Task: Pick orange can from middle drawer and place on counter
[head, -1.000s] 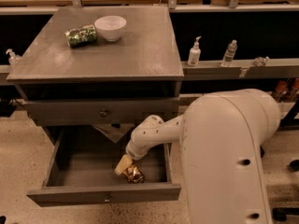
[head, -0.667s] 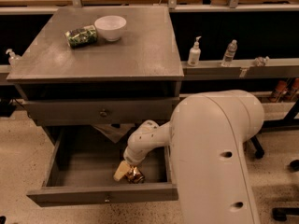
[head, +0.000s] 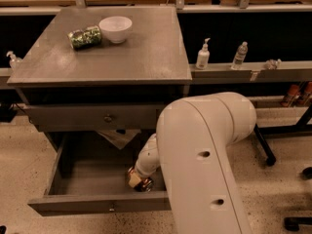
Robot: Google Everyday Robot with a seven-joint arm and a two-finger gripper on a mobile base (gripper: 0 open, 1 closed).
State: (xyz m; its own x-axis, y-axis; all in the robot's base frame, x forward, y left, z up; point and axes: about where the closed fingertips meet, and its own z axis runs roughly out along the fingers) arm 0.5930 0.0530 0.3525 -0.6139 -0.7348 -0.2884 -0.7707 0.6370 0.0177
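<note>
The middle drawer point(head: 92, 204) is pulled open at the bottom of the grey cabinet. The orange can point(head: 145, 185) lies on the drawer floor near the front right and shows only partly as a shiny copper shape. My gripper point(head: 134, 178) is down inside the drawer, right at the can and over its middle. My wide white arm point(head: 204, 160) covers the drawer's right part. The counter point(head: 131, 57) is the cabinet's flat grey top.
A white bowl point(head: 115, 28) and a green patterned can point(head: 85, 37) lying on its side sit at the counter's back left. A closed upper drawer point(head: 97, 117) is above the open one. Bottles point(head: 203, 54) stand on a narrow shelf to the right.
My arm's big white link has swung left and nearer the camera and now hides more of the drawer. The gripper stays low in the drawer at the orange can.
</note>
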